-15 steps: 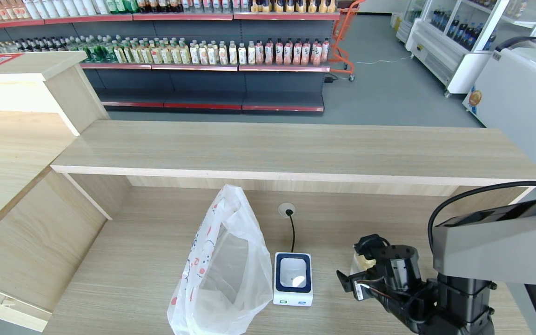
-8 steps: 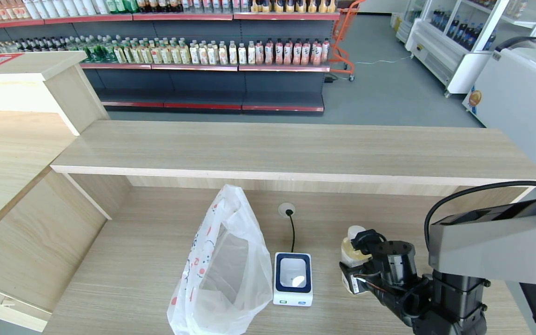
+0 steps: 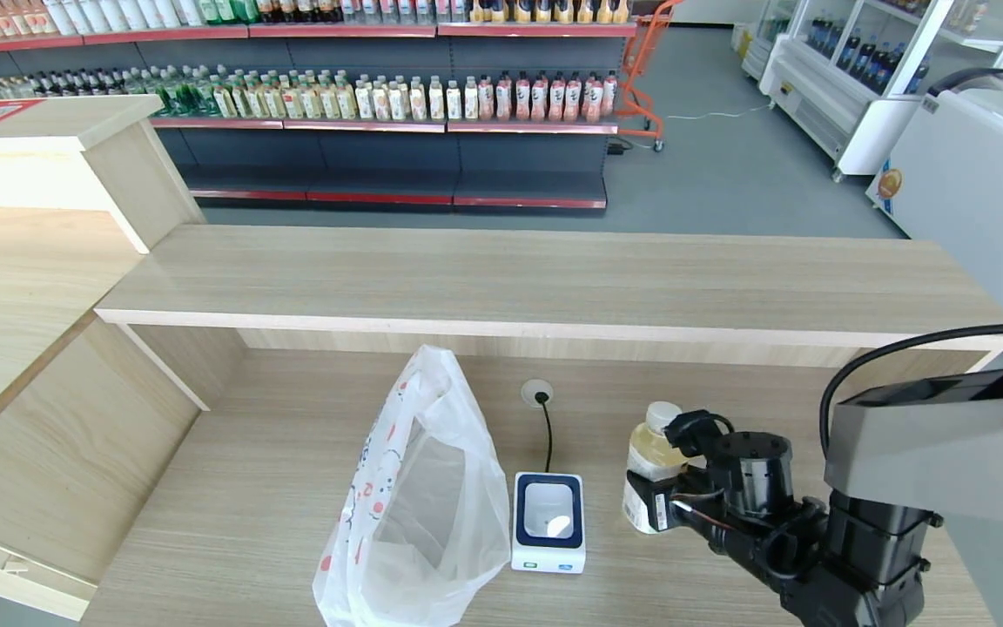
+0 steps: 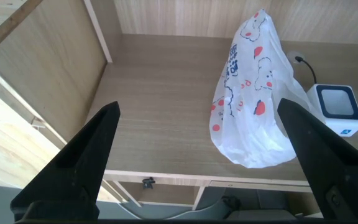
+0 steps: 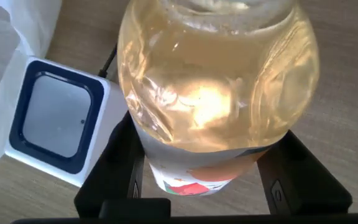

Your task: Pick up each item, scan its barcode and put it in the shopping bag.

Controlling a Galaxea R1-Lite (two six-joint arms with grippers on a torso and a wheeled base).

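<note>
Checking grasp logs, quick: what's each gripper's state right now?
Left gripper: open, empty.
Right gripper: shut on the bottle.

A pale wood-grain checkout desk [image 3: 240, 488] sits below a raised counter ledge [image 3: 554, 279]. On the desk stands a white plastic shopping bag [image 3: 414, 505] with red print, its mouth open. Just beside it lies a white, blue-framed barcode scanner [image 3: 548, 521], whose black cable [image 3: 547, 435] runs into a round grommet [image 3: 537, 392].
</note>
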